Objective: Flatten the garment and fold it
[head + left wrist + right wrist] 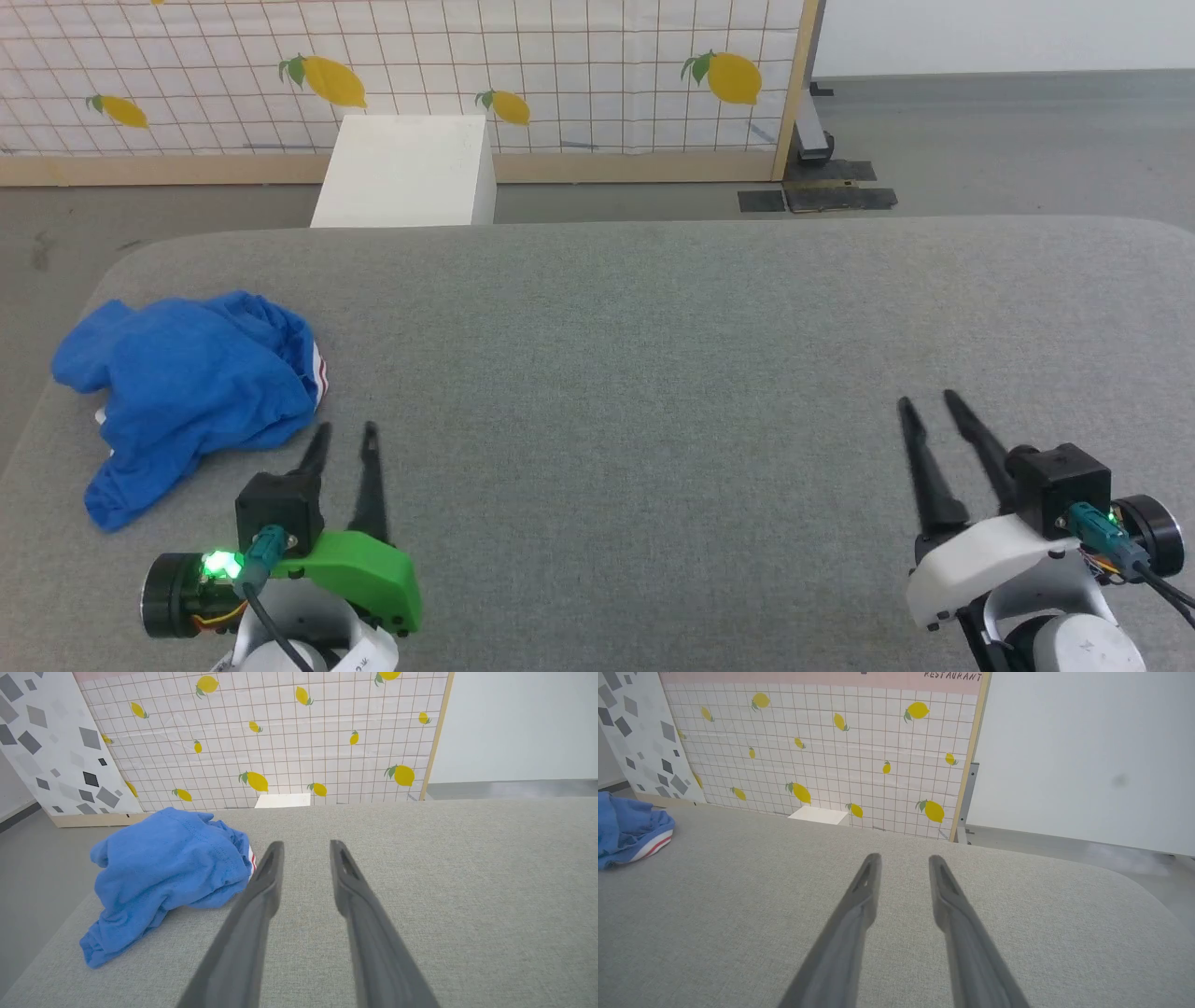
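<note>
Grey woven cloth covers the wide table (pixel 653 373), and the garment (pixel 187 383) lies on its far left part as a crumpled blue heap near the left edge, with a bit of red-and-white striped trim (pixel 320 369) showing at the heap's right side. Just beside that side hangs the left gripper (pixel 347 429), its jaws partly apart with nothing between them; in the left wrist view one of its fingers (pixel 261 882) overlaps the heap's edge, but it does not touch the cloth. Well apart, over the bare right part of the table, the right gripper (pixel 927 399) also has its jaws partly apart and empty. Beyond the table's far edge a white box (pixel 406 168) stands on the floor against a tiled screen printed with yellow lemons (pixel 560 65); dark flat plates (pixel 822 198) lie by the screen's wooden post. Left of the screen leans a pale panel with grey flecks (pixel 42 742). Across the screen's pink top band the word "RESTAURANT" (pixel 952 675) can be read
</note>
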`<state>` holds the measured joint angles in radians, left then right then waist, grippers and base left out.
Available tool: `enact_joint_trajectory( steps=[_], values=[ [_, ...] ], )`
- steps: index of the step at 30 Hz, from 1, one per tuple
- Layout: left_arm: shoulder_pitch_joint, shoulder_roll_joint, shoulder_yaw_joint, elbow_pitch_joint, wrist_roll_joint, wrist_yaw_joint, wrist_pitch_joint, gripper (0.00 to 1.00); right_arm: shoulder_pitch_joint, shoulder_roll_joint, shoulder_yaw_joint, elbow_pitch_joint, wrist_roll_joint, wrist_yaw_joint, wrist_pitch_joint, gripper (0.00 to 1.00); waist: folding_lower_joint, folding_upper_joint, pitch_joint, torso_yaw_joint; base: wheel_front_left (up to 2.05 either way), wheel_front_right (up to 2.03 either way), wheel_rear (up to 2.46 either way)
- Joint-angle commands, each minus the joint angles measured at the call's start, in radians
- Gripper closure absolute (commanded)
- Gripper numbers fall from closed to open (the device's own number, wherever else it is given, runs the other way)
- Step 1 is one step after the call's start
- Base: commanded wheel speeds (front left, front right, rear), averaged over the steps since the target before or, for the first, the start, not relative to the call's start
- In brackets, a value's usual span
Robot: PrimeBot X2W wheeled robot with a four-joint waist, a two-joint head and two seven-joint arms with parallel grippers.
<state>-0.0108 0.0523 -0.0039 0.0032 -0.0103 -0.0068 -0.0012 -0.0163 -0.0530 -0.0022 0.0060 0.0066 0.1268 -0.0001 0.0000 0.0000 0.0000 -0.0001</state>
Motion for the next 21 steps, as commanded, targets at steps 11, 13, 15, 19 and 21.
enact_joint_trajectory(
  steps=[11,13,15,19,21],
  values=[
    [0.000,0.000,-0.010,0.014,-0.016,0.001,-0.018,0.00,0.004,0.000,0.000,0.021,0.024,0.000,-0.018,0.00,0.0000,0.0000,0.000,0.002,0.00,0.00,0.00],
    [0.001,0.000,-0.012,0.017,-0.019,0.001,-0.022,0.00,0.004,0.000,-0.001,0.026,0.028,0.000,-0.022,0.00,0.0000,0.0000,0.000,0.002,0.00,0.00,0.00],
    [0.001,0.000,-0.013,0.020,-0.023,0.001,-0.026,0.00,0.006,0.000,-0.003,0.029,0.033,0.000,-0.026,0.00,0.0000,0.0000,0.000,0.002,0.00,0.00,0.00],
    [0.002,0.000,-0.017,0.027,-0.030,0.001,-0.034,0.00,0.007,0.000,-0.007,0.036,0.042,0.001,-0.034,0.00,0.0000,0.0000,0.000,0.003,0.00,0.00,0.00],
    [0.002,0.000,-0.018,0.030,-0.033,0.001,-0.038,0.00,0.008,0.000,-0.009,0.040,0.046,0.001,-0.038,0.00,0.0000,0.0000,0.000,0.004,0.00,0.00,0.00]
  ],
)
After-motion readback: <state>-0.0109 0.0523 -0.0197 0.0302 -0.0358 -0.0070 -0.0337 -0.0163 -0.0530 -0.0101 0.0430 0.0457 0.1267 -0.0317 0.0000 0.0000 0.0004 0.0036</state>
